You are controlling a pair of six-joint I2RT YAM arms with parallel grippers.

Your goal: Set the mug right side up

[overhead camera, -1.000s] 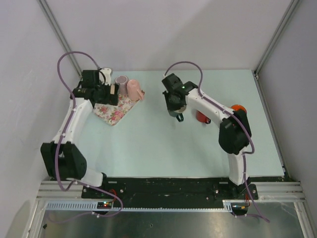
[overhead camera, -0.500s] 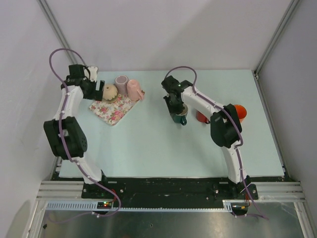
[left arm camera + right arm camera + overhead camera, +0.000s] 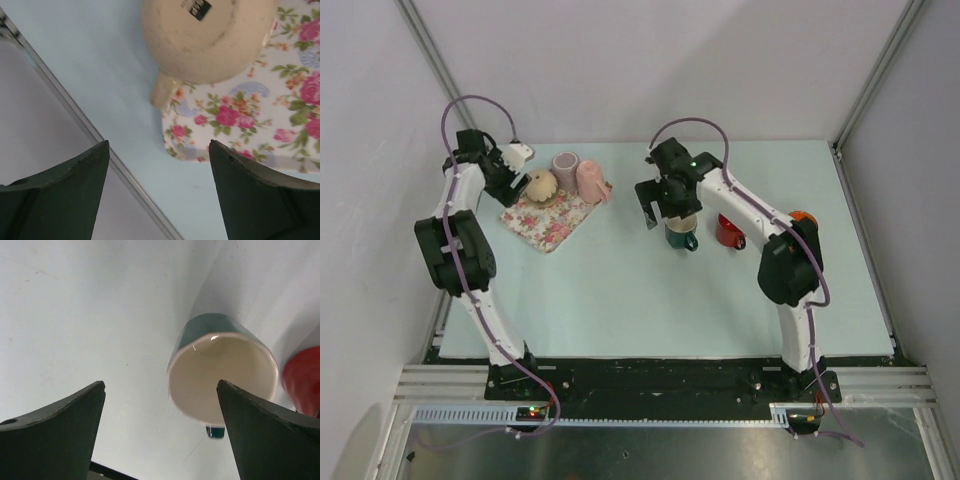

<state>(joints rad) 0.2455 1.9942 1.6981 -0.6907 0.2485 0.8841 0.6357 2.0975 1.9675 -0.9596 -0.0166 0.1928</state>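
Your right gripper (image 3: pixel 161 386) hangs with jaws spread, holding nothing, probably because the dark green ceramic mug (image 3: pixel 222 367) below already stands mouth-up and empty at mid-table, left of the red mug (image 3: pixel 728 232). Your left gripper (image 3: pixel 158 146), also spread, looks down on an upside-down beige mug (image 3: pixel 205 35) on the floral cloth (image 3: pixel 260 115), far left.
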